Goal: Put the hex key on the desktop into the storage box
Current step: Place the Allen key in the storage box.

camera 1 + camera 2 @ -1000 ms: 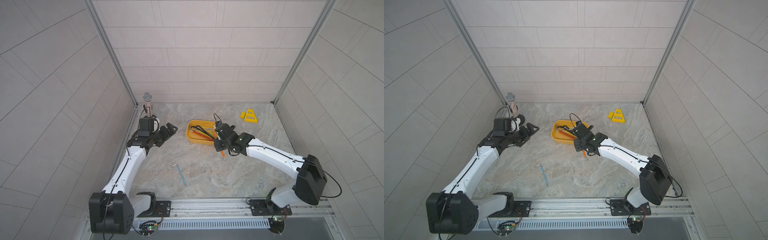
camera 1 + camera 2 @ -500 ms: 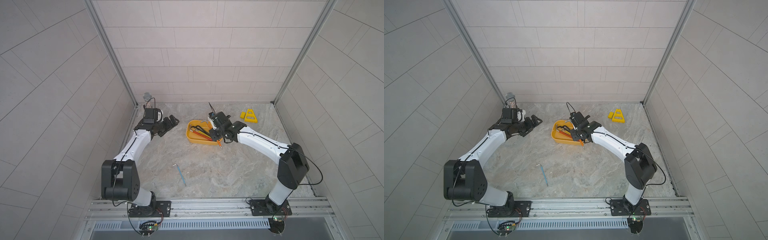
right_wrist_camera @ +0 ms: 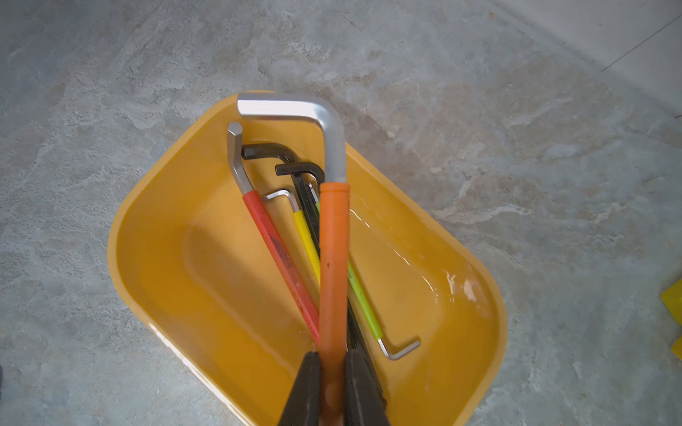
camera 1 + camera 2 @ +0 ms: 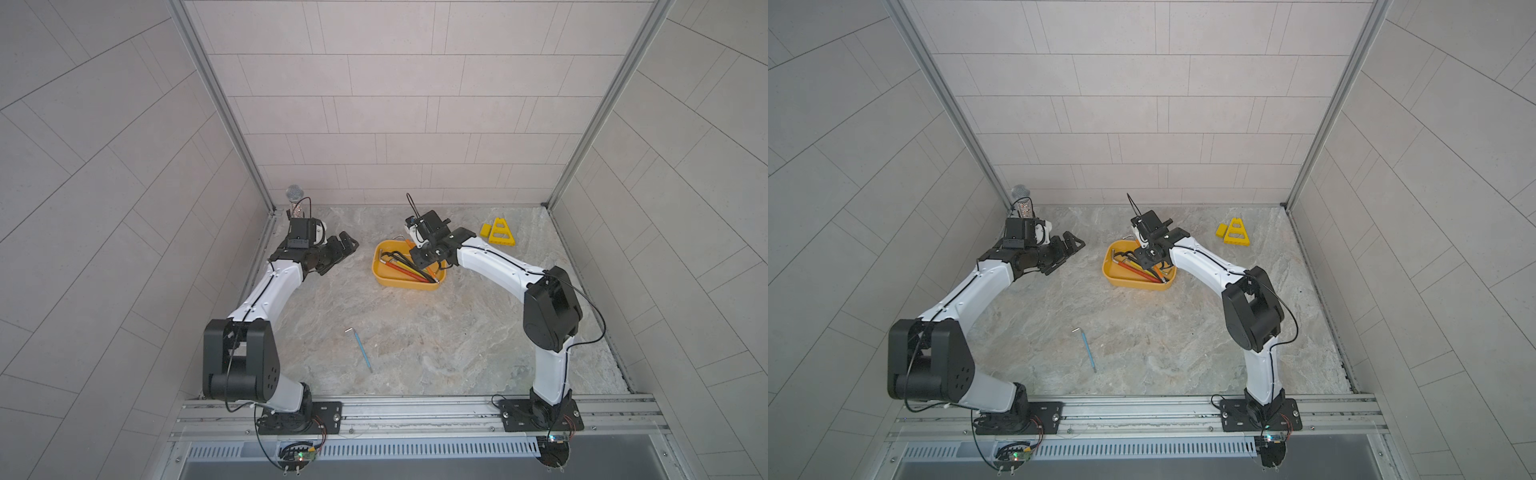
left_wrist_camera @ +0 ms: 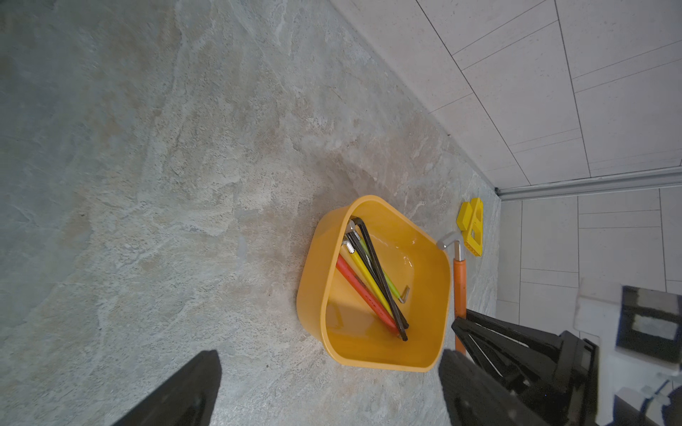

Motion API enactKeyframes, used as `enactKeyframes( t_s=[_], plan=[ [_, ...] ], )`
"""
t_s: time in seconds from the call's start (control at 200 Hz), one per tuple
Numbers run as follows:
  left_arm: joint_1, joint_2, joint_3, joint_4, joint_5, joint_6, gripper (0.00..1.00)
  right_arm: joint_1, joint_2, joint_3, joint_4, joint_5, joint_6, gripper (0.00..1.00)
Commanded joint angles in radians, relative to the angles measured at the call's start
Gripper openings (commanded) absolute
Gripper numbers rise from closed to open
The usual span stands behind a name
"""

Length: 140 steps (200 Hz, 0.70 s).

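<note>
Orange hex key (image 3: 334,258): we find it clamped by its sleeve between the closed jaws of the right gripper (image 3: 333,356) and held above the storage box (image 3: 147,221). Its shaft runs diagonally across the box. The wrist view shows its bare bent end over the far corner rim rather than over the floor of the box. It appears to touch neither the box nor its contents, though we cannot judge the height. The box stands on the desktop (image 4: 436,332) and already holds red, yellow, green and black keys (image 3: 280,254), lying bunched along its middle. The left gripper (image 4: 338,249) hangs near the box on its other side, jaws spread and empty. A blue hex key (image 4: 361,349) lies on the desktop well apart from the box, toward the front. A yellow stand (image 4: 500,232) sits near the back wall and has no part in this. We judge the step in hand to be the release. To do it well, we would draw the key slightly toward the box's middle so the bent end clears the rim, then lower it close to the keys below. Only then should the jaws part, since a drop from height could bounce the key out or shift the shallow box. The gripper should withdraw straight up.
</note>
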<state>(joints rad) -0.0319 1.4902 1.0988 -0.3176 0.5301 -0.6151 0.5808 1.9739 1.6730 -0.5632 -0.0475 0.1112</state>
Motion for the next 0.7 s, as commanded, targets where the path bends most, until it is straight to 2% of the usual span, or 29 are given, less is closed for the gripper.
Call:
enactKeyframes(
  t_s=[0.0, 0.375, 0.57, 0.695],
  plan=[
    [0.009, -0.016, -0.008, 0.017, -0.005, 0.014, 1.0, -0.009, 0.056, 0.063, -0.012, -0.006, -0.07, 0.0],
    [0.024, -0.014, -0.014, 0.02, -0.009, 0.011, 1.0, -0.009, 0.231, 0.21, -0.057, 0.013, -0.159, 0.0],
    [0.037, -0.014, -0.014, 0.022, -0.006, 0.008, 1.0, -0.009, 0.237, 0.212, -0.094, -0.033, -0.133, 0.15],
    [0.046, -0.016, -0.016, 0.024, -0.005, 0.002, 1.0, -0.009, 0.223, 0.201, -0.106, -0.035, -0.122, 0.17]
  ],
)
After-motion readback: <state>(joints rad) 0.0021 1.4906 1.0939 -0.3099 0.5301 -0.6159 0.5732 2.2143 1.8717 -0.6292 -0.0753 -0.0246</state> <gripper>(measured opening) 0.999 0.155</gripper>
